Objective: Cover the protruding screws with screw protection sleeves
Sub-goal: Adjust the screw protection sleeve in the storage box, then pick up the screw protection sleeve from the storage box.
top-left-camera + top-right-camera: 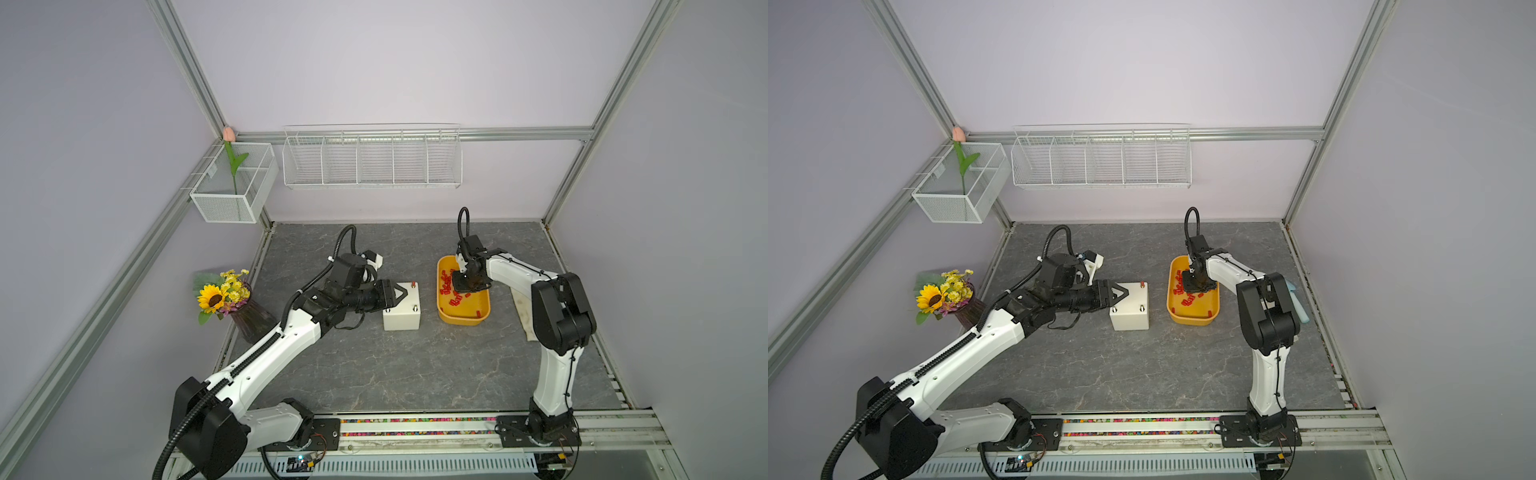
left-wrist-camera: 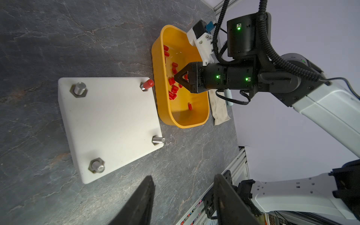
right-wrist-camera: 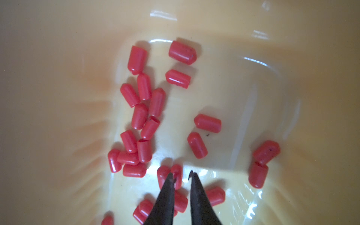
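A white box (image 1: 401, 318) stands mid-table with screws at its top corners. One far screw wears a red sleeve (image 2: 150, 83); three screws (image 2: 78, 90) (image 2: 158, 140) (image 2: 96, 165) are bare metal. My left gripper (image 1: 401, 293) (image 2: 183, 179) hovers open over the box's left edge, holding nothing. Several loose red sleeves (image 3: 144, 86) lie in the yellow tray (image 1: 463, 320). My right gripper (image 3: 181, 174) (image 1: 461, 286) points down into the tray, jaws a narrow gap apart. One sleeve (image 3: 176, 171) lies against the inside of one finger; the other finger stands clear of it.
A vase of flowers (image 1: 249, 320) stands at the table's left edge. A folded cloth (image 1: 523, 307) lies right of the tray. Wire baskets (image 1: 372, 160) hang on the back wall. The arms' base rail (image 1: 415, 432) runs along the front.
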Robot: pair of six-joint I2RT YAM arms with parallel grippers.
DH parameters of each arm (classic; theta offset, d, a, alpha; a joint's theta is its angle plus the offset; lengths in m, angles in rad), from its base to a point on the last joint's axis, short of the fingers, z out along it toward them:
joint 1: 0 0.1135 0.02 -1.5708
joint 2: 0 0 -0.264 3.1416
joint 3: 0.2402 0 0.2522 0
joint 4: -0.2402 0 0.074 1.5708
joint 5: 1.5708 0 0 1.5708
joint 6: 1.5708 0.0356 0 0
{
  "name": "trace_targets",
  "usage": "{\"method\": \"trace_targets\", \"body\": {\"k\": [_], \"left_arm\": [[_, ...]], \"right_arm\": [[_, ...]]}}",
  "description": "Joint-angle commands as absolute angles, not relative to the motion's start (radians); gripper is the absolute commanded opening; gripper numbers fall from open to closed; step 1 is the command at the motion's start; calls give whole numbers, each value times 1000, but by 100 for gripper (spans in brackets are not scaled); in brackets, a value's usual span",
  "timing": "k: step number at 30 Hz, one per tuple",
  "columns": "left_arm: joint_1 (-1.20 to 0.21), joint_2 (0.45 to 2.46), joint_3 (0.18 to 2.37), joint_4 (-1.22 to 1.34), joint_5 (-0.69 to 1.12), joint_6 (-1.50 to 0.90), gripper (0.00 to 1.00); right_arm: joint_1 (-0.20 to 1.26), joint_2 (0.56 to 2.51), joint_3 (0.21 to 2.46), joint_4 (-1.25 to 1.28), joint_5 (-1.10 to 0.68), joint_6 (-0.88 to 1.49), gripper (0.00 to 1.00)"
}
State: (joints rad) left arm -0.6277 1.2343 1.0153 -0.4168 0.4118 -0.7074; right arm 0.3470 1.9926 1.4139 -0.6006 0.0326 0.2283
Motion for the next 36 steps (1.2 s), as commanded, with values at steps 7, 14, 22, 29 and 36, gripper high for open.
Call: {"method": "trace_targets", "body": {"k": [7,14,22,29,36], "left_arm": [[-630,1238,1012,-410,405,-712,52],[-629,1239,1011,-410,405,-712,51],[-630,1236,1008,-411,403,-712,52],[-629,1237,1009,-409,407,-713,52],[-629,1236,1009,-410,405,-712,51]], "right_arm": [[342,2025,1435,-603,17,228,22],[342,2045,1446,-607,17,226,20],[342,2063,1456,-611,18,224,19],[340,2076,1471,-619,21,221,21],[341,2081,1470,-620,15,219,15]]}}
